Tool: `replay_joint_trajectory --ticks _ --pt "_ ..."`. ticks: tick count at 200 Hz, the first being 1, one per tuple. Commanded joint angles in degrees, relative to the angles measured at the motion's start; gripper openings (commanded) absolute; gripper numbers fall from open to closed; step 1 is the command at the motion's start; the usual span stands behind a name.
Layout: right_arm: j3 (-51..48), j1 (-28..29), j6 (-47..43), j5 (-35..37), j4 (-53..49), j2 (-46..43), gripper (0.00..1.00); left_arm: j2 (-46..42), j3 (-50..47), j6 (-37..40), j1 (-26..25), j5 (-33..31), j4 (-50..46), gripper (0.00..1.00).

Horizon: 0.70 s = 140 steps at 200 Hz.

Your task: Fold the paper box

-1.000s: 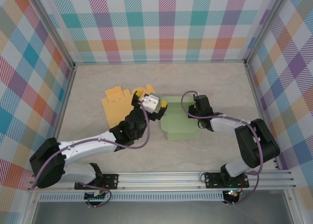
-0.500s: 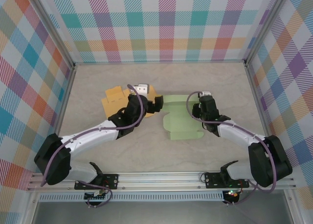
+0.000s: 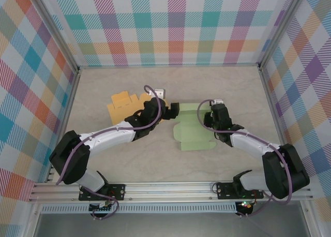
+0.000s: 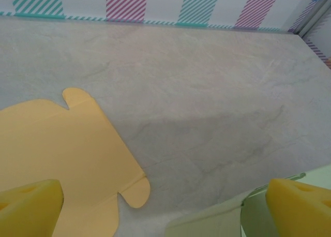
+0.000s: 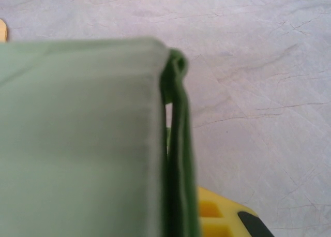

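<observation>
The green paper box lies partly folded on the table's middle. My right gripper is shut on its right edge. In the right wrist view the green wall stands close to the lens, its doubled edge pinched beside my yellow finger. My left gripper hovers open at the box's upper left corner. In the left wrist view its yellow fingertips stand wide apart over the orange sheet and the green box, and the green box corner lies between them, untouched.
A flat orange box sheet lies left of the green one, under the left arm; its tabbed edge shows in the left wrist view. Plaid walls close in the back and both sides. A metal rail runs along the near edge.
The left gripper has come lower and turned at the green box's left corner, still open. The right gripper keeps its grip and has shifted slightly right.
</observation>
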Motion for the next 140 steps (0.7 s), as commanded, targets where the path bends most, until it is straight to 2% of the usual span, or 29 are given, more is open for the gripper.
replay_joint_trajectory --ticks 1,36,114,140 --pt "-1.1 0.4 -0.2 0.5 2.8 -0.6 0.0 1.9 1.5 -1.2 0.2 -0.3 -1.8 1.0" --pt "-1.0 0.4 0.7 -0.3 2.8 -0.4 0.0 5.9 3.2 -1.4 -0.1 -0.1 -2.3 1.0" --pt "-1.1 0.4 1.8 -2.7 2.9 -1.0 0.0 12.1 6.2 -1.1 -1.1 4.7 7.4 1.0" --pt "-1.0 0.4 2.1 -1.7 2.0 -1.2 0.0 9.2 3.9 -1.5 -1.8 -1.1 7.5 1.0"
